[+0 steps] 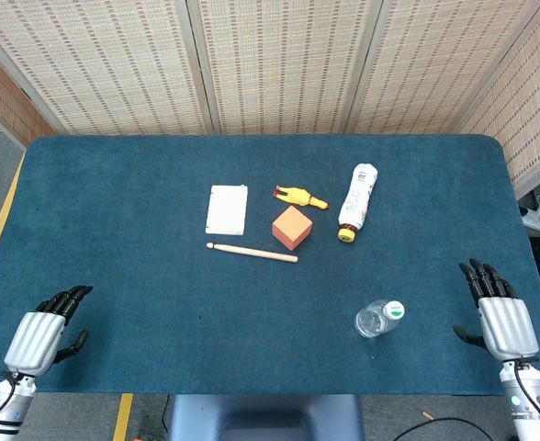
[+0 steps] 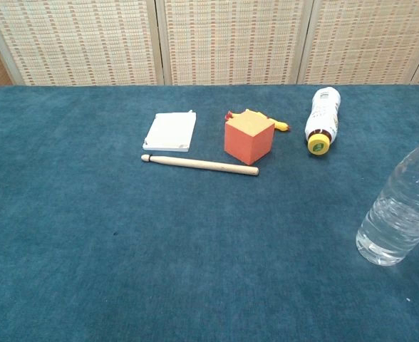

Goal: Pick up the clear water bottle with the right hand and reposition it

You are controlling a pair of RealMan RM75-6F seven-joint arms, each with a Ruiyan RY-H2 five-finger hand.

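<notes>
The clear water bottle (image 1: 378, 318) stands upright near the table's front right, its white and green cap toward the head camera; in the chest view the bottle (image 2: 400, 210) rises at the right edge, its top cut off. My right hand (image 1: 501, 310) hovers open at the front right corner, a hand's width right of the bottle, touching nothing. At the front left corner my left hand (image 1: 45, 329) hovers open and holds nothing. Neither hand appears in the chest view.
On the blue table (image 1: 141, 230), mid-field, lie a white pad (image 1: 227, 209), a wooden stick (image 1: 252, 251), an orange cube (image 1: 291, 227), a yellow rubber chicken (image 1: 299, 196) and a white yellow-capped bottle (image 1: 356, 201) on its side. Woven screens stand behind.
</notes>
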